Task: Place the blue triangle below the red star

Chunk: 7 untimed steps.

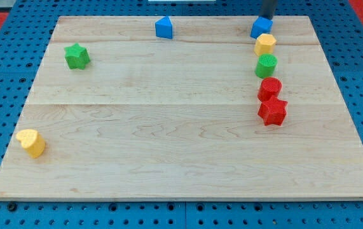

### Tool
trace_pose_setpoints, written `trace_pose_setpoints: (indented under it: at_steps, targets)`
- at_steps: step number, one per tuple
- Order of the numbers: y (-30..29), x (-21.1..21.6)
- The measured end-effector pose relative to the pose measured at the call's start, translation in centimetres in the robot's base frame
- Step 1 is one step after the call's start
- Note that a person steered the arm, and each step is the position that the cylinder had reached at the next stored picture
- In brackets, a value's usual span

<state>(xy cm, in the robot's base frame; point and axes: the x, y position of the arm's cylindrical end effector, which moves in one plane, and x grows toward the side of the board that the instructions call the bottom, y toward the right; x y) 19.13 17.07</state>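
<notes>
The blue triangle (pixel 164 27) sits near the top edge of the wooden board (pixel 168 146), left of centre. The red star (pixel 272 111) lies at the right, at the bottom of a column of blocks. My tip (pixel 266 18) comes down at the view's top right, right behind a blue cube (pixel 261 28) and seemingly touching it. The tip is far to the right of the blue triangle and well above the red star.
Below the blue cube the column runs down through a yellow pentagon-like block (pixel 265 44), a green round block (pixel 266 65) and a red rounded block (pixel 269 88) that touches the red star. A green star (pixel 77 56) lies at upper left, a yellow block (pixel 31 142) at lower left.
</notes>
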Motion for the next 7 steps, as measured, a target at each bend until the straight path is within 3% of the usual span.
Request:
trace_pose_setpoints:
  at_steps: [2,4,5,7]
  targets:
    - [-14.8,0.1]
    - [-27.1,4.5]
    - [-27.6,4.4]
    - [-18.2,15.5]
